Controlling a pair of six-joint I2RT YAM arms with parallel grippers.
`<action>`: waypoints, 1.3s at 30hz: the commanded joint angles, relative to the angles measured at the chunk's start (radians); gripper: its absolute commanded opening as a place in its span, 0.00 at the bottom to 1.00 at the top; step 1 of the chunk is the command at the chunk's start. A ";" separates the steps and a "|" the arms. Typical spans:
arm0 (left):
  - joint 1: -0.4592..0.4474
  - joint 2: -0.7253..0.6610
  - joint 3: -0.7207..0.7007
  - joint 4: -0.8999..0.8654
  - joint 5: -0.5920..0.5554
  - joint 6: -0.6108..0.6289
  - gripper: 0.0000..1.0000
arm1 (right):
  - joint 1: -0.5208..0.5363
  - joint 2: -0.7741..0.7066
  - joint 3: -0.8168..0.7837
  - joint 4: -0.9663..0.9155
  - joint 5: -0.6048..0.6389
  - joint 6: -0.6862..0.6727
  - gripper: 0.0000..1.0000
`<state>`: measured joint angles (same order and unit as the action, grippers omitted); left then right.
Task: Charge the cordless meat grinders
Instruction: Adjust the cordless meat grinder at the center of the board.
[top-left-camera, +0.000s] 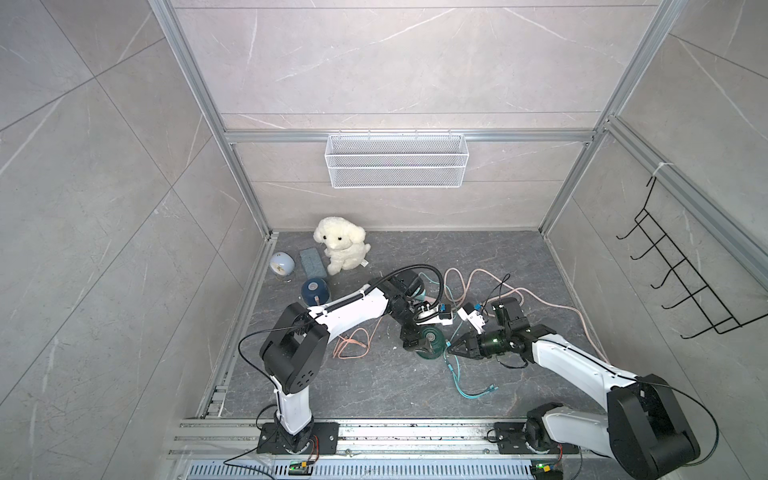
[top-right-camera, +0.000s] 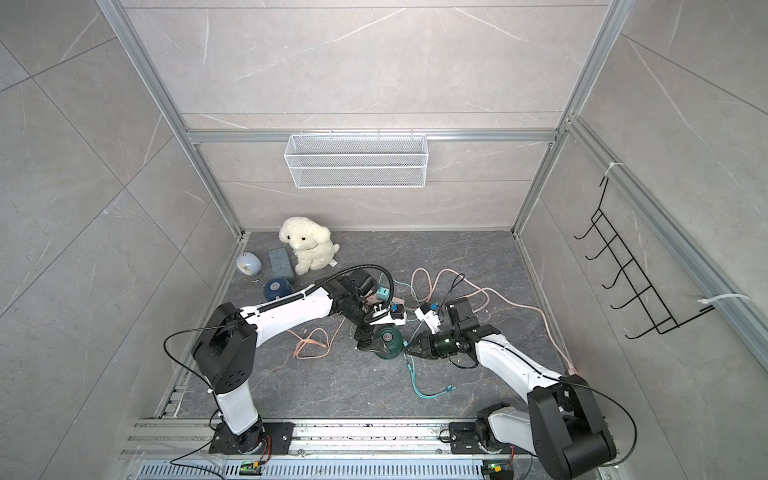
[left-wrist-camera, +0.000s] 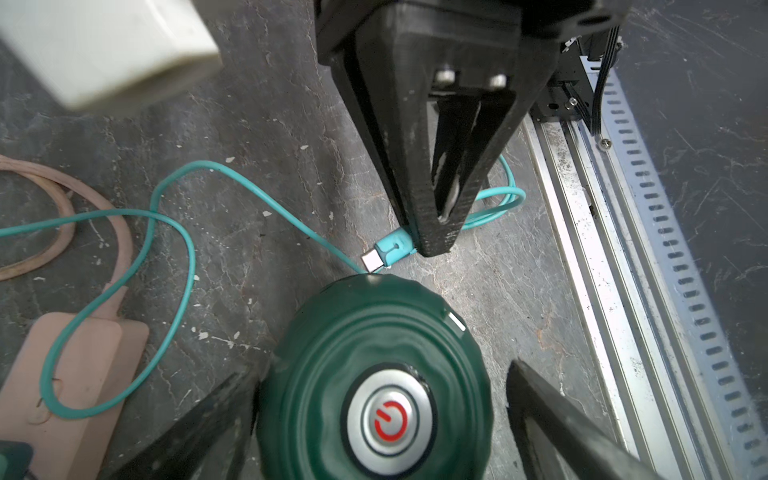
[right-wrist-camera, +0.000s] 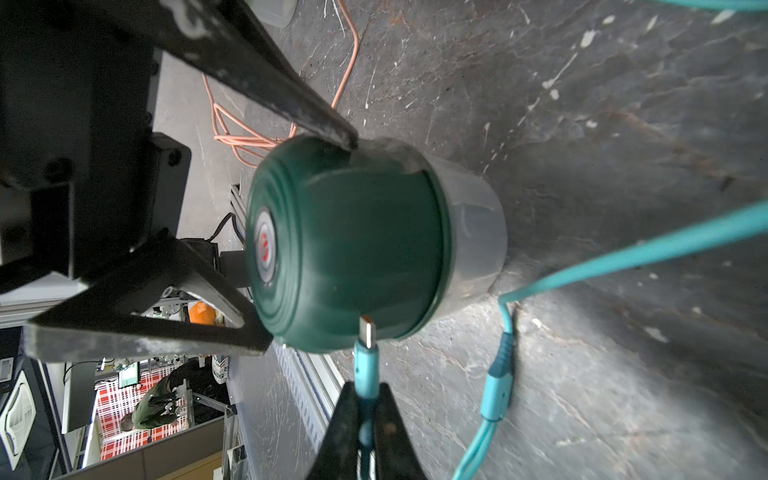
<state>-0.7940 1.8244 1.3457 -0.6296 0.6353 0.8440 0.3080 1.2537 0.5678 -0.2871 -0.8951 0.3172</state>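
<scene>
Where the dark tabletop (top-left-camera: 374, 386) shows in both top views, the green grinder (top-left-camera: 430, 337) stands upright near its middle. The navy grinder (top-left-camera: 314, 291) sits well apart from it, over toward the plush dog (top-left-camera: 340, 245). The left end effector (top-left-camera: 420, 344) comes down over the green grinder, and the right end effector (top-left-camera: 449, 351) points at the grinder's side.

In the left wrist view, the left end effector's fingers (left-wrist-camera: 199, 424) stand spread on either side of the green grinder, with a clear gap at one of them. The silver hub (left-wrist-camera: 390, 419) on the grinder's dome bears a red power symbol. Just beside the dome's rim, the right end effector is pressed together on the teal plug (left-wrist-camera: 390, 251), whose bare metal tip points at the grinder.

In the right wrist view, the right end effector pinches the teal plug with its tip at the green wall, touching or just short; the angle does not settle which. The green grinder sits on a clear cup (right-wrist-camera: 473, 232). A pink cable (right-wrist-camera: 241, 141) lies looped on the tabletop beyond the grinder.
</scene>
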 joint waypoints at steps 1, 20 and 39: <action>-0.013 -0.001 -0.010 -0.048 0.005 0.045 0.94 | 0.003 0.035 0.041 0.047 -0.026 -0.014 0.11; 0.000 -0.141 -0.224 0.180 -0.222 -0.175 0.69 | 0.104 0.010 0.062 0.020 -0.048 -0.036 0.12; 0.095 -0.249 -0.287 0.073 -0.120 -0.053 0.63 | 0.229 0.138 0.066 0.223 -0.145 0.004 0.12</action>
<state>-0.6979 1.5673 1.0527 -0.4782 0.4904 0.7265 0.5243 1.3659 0.6083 -0.1291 -1.0157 0.3145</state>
